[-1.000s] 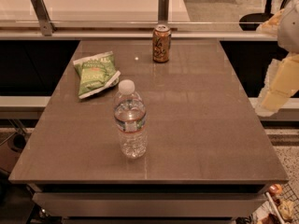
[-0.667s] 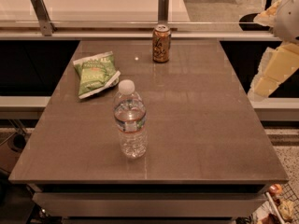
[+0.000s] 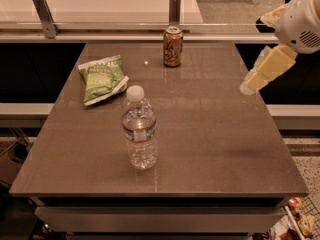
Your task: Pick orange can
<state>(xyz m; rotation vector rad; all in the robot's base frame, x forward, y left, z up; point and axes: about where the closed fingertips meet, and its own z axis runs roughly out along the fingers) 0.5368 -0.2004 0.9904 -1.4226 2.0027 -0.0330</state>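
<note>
The orange can (image 3: 172,46) is orange-brown with a silver top rim and pale curly squiggles. The chip bag (image 3: 101,79) is green with whitish edges. The water bottle (image 3: 139,129) is clear with a white cap and pale label. The table (image 3: 215,134) is plain grey-brown. The pincer (image 3: 248,86), at 2 o'clock by the table edge, is cream.

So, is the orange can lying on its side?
No, the orange can stands upright at the table's far edge; the gripper hovers over the right edge.

Orange can (image 3: 172,46) upright, left of hand (image 3: 248,86)
</note>
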